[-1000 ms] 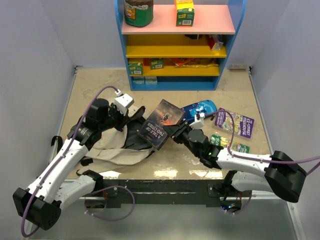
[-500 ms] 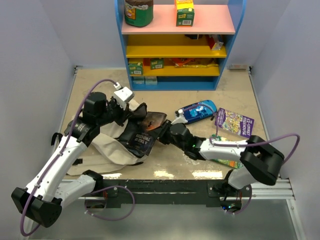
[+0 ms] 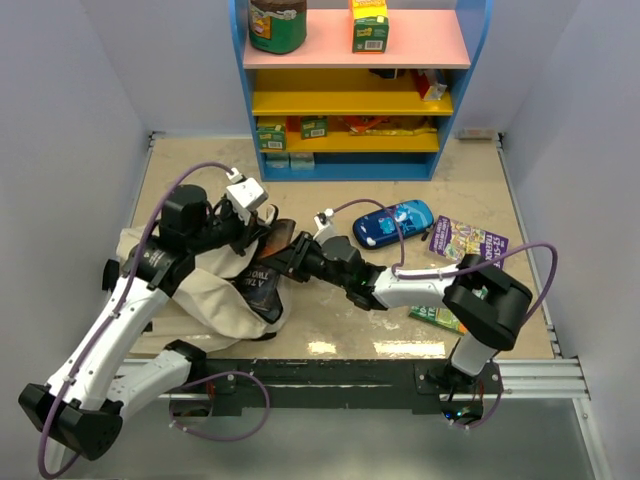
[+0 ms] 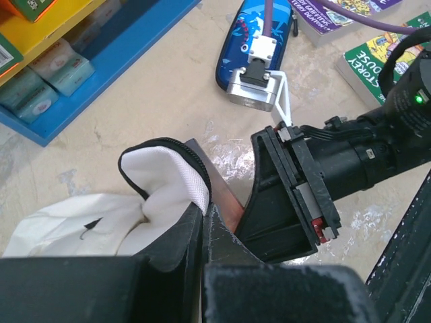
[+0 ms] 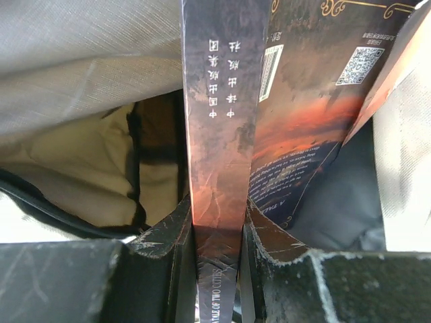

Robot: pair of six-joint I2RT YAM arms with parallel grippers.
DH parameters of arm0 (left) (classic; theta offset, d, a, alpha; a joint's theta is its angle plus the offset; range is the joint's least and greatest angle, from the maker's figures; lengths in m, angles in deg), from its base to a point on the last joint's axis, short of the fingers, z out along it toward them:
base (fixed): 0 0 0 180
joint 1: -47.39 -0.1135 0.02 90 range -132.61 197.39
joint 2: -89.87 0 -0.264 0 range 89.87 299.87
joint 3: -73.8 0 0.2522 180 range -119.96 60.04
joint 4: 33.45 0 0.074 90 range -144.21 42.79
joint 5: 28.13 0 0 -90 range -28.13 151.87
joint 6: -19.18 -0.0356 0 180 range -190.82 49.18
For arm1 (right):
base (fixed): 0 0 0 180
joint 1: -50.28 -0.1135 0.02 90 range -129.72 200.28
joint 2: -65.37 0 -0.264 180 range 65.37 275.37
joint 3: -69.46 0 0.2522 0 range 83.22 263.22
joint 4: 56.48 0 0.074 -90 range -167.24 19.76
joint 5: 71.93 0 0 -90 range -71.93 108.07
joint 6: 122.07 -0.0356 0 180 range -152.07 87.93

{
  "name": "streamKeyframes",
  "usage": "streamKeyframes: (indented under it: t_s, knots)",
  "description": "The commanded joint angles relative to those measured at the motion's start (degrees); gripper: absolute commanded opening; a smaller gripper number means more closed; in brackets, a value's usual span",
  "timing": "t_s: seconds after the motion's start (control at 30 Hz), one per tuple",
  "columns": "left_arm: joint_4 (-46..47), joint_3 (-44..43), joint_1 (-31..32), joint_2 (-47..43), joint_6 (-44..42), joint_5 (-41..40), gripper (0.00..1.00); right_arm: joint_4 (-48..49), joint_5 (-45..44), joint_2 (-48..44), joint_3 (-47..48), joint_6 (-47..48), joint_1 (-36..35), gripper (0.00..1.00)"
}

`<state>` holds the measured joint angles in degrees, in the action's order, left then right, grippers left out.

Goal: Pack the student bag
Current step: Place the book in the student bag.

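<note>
The student bag (image 3: 215, 300), a beige canvas backpack with black trim, lies slumped at the table's left. My left gripper (image 3: 264, 236) is shut on its upper rim, holding the mouth up; in the left wrist view the white mesh rim (image 4: 172, 180) is pinched at my left gripper (image 4: 204, 225). My right gripper (image 3: 290, 264) is shut on a dark book (image 3: 262, 282), which lies partly inside the bag's mouth. The right wrist view has the book's spine (image 5: 219, 134) clamped in my right gripper (image 5: 217, 235), with the bag's grey lining (image 5: 74, 60) around it.
A blue pencil case (image 3: 390, 222) lies right of centre, a purple book (image 3: 468, 242) beyond it. A green book (image 3: 437, 317) sits partly under my right arm. A blue shelf unit (image 3: 350, 165) with goods stands at the back. Walls close both sides.
My right arm has carried the dark book leftward from above the table into the bag's mouth. The left gripper kept the rim, and the bag's cloth has spread to the left.
</note>
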<state>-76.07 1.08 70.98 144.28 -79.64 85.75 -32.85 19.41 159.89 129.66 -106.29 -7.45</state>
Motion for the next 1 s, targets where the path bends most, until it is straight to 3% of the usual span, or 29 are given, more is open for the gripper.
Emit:
streamKeyframes:
  t_s: [0.0, 0.1, 0.27, 0.47, 0.7, 0.97]
  knots:
    - [5.3, 0.1, 0.2, -3.0, -2.1, 7.7, 0.00, 26.8, 0.9, -3.0, 5.4, -1.1, -0.8, 0.00]
    - [4.1, 1.6, 0.2, -4.0, -3.6, 8.8, 0.00, 30.9, -8.9, -7.6, 3.0, 1.6, -0.8, 0.00]
    - [3.3, 8.0, 0.2, -6.8, -5.9, 10.3, 0.00, 33.4, -13.2, -10.1, 1.0, 2.5, -0.8, 0.00]
    - [5.3, 9.3, 0.1, -7.2, -7.6, 8.7, 0.00, 35.6, -2.8, -3.7, 0.9, -0.8, -3.1, 0.00]
    - [7.8, 8.6, 0.1, -6.5, -9.9, 9.8, 0.00, 23.4, 9.1, 4.9, -2.7, -7.0, -3.4, 0.00]
    - [8.3, 11.2, 0.1, -8.9, -13.4, 12.2, 0.00, 7.8, 23.8, 10.8, 5.1, 1.5, -3.2, 0.00]
